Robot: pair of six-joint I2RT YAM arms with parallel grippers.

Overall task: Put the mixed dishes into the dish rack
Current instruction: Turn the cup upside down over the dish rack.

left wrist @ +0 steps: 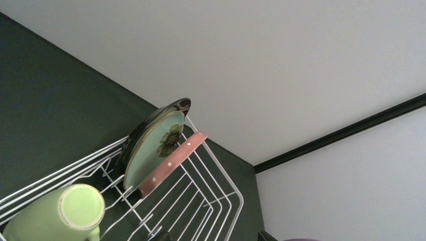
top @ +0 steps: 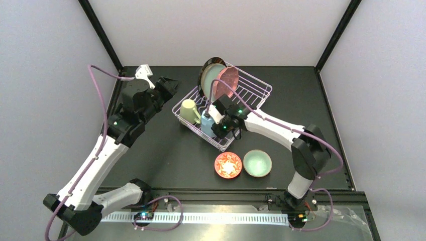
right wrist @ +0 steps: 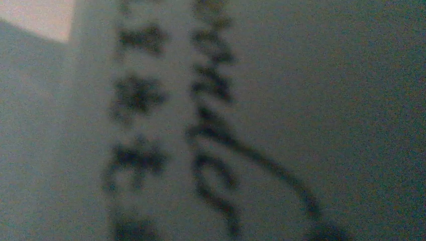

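Note:
The dish rack (top: 252, 91) stands at the back middle of the table. At its far end three plates stand on edge: the cream plate with a dark rim (top: 208, 65), the teal flower plate (top: 211, 78) and the pink dotted plate (top: 227, 80). At the near end the light green mug (top: 190, 111) stands upside down. Beside it stands the blue mug (top: 206, 126), with my right gripper (top: 214, 125) shut on it. The right wrist view shows only the mug's blurred wall (right wrist: 301, 100) with dark lettering. My left gripper (top: 170, 86) hangs open left of the rack, holding nothing.
On the table in front of the rack sit a red-orange bowl (top: 228, 164) and a mint bowl (top: 257, 163), side by side. The left wrist view looks across the rack wires (left wrist: 226, 186) at the plates and the light green mug (left wrist: 75, 211). Black frame posts stand at the back corners.

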